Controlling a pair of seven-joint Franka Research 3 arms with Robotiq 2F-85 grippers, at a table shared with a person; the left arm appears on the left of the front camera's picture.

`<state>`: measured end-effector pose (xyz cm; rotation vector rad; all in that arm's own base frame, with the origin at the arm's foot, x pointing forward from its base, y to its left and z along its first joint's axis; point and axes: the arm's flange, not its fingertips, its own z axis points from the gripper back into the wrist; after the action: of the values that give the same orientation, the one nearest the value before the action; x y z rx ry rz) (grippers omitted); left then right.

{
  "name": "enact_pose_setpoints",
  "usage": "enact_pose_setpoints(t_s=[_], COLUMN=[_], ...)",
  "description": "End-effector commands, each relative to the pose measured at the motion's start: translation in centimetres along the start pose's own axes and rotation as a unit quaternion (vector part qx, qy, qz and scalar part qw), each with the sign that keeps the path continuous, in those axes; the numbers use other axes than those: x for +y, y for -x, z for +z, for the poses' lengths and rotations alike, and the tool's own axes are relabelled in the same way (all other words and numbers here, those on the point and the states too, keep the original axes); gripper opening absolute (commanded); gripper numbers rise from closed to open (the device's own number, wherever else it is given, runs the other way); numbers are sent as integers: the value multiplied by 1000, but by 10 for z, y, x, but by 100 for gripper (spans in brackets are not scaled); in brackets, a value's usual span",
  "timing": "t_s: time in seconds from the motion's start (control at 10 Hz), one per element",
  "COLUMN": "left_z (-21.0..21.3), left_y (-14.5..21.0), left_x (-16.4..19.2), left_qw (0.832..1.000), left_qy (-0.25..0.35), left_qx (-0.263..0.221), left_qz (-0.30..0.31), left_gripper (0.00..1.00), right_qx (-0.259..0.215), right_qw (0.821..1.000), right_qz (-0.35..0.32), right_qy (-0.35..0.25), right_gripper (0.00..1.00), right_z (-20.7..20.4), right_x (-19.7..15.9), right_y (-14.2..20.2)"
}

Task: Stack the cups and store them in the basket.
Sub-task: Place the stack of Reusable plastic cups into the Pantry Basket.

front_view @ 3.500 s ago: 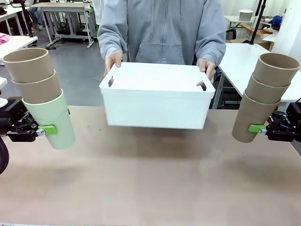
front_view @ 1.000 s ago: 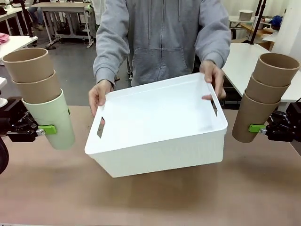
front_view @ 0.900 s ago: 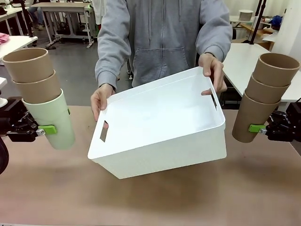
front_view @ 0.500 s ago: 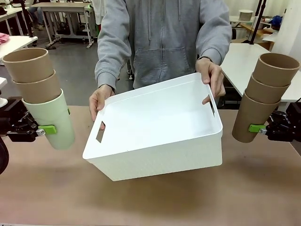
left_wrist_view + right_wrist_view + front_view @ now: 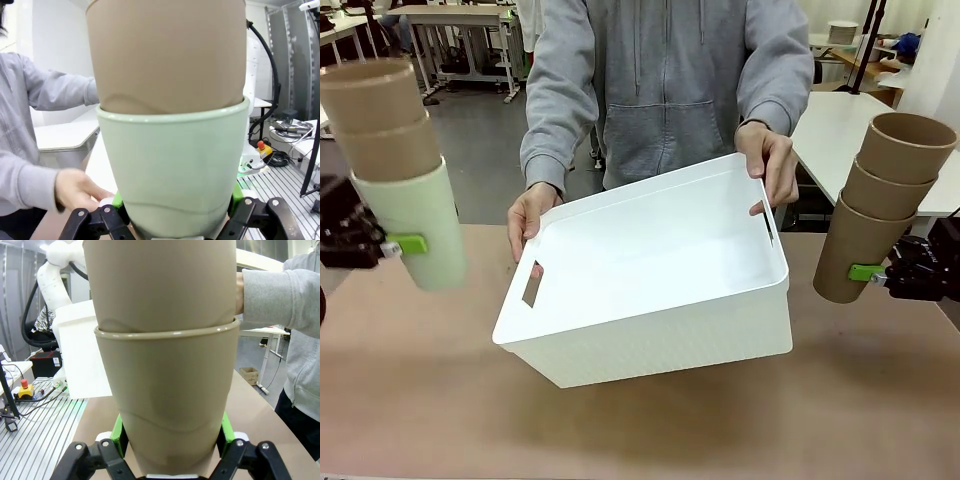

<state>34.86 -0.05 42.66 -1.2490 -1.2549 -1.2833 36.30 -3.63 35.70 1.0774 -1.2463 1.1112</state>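
A person holds the white basket by both handle slots over the middle of the table, tilted toward me. At the far left my left gripper is shut on a stack of cups: a mint-green cup at the bottom with two brown ones nested in it. At the far right my right gripper is shut on a stack of three brown cups, gripping the lowest cup. Both stacks hang in the air, clear of the basket.
The brown tabletop lies bare in front of the basket. The person's hands grip the basket's two short ends. White tables stand behind on the right.
My left gripper has lifted its cup stack upward and slightly left. The person has lowered and shifted the basket a little. The right arm has stayed put.
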Motion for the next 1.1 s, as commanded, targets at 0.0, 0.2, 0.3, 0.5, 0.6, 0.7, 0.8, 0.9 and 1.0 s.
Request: enact_pose_setpoints(t_s=[0.0,0.2,0.3,0.5,0.6,0.7,0.8,0.9,1.0], left_z=[-21,-57,-82,-131,-152,-167,-184,-197,-209], left_y=[-52,-74,-79,-74,-68,-64,-63,-61,-58], left_x=[2,11,16,18,21,23,28,31,36], left_qw=[999,989,980,958,949,941,933,929,925], left_qy=[11,48,62,78,85,84,79,72,62], left_qx=[45,131,183,269,297,320,342,355,368], left_qz=[12,40,49,63,71,76,78,77,73], left_gripper=[85,85,85,85,85,85,85,85,85], right_qx=[-3,-3,-3,-3,-3,-3,-3,-3,-3], right_qw=[1000,1000,1000,1000,1000,1000,1000,1000,1000], right_qz=[5,5,5,5,5,5,5,5,5], right_qy=[-1,-1,-1,-1,-1,-1,-1,-1,-1], right_gripper=[84,84,84,84,84,84,84,84,84], right_z=[-1,-1,-1,-1,-1,-1,-1,-1,-1], right_x=[0,0,0,0,0,0,0,0,0], right_y=[-3,-3,-3,-3,-3,-3,-3,-3,-3])
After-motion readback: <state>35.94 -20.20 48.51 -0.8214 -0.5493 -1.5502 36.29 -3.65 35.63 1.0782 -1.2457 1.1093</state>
